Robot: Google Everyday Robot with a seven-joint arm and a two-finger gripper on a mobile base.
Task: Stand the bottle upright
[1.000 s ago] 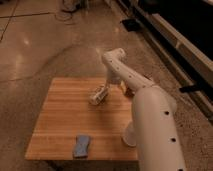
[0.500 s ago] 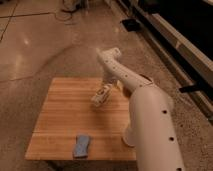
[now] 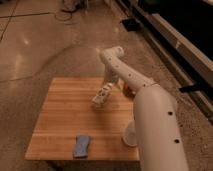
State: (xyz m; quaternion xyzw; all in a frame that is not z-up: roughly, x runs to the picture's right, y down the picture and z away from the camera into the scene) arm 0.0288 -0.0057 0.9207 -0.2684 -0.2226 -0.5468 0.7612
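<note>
White robot arm [image 3: 150, 117] was seen reaching in from the lower right, across the light wooden square table [image 3: 57, 117]. The gripper [image 3: 109, 85] was located over the table's far middle.

The gripper was pointing down. Whether its lower end touched the wood could not be made out.

Gripper state: cannot be told. How wide it stood and whether anything was actually clamped were not resolved.

A flat blue sponge [image 3: 81, 145] was seen near the front edge, well apart from the gripper. A white paper cup [image 3: 128, 136] was noted at the front right, partly hidden by the arm. A small brownish item [image 3: 128, 90] just behind the arm was not identified.
</note>
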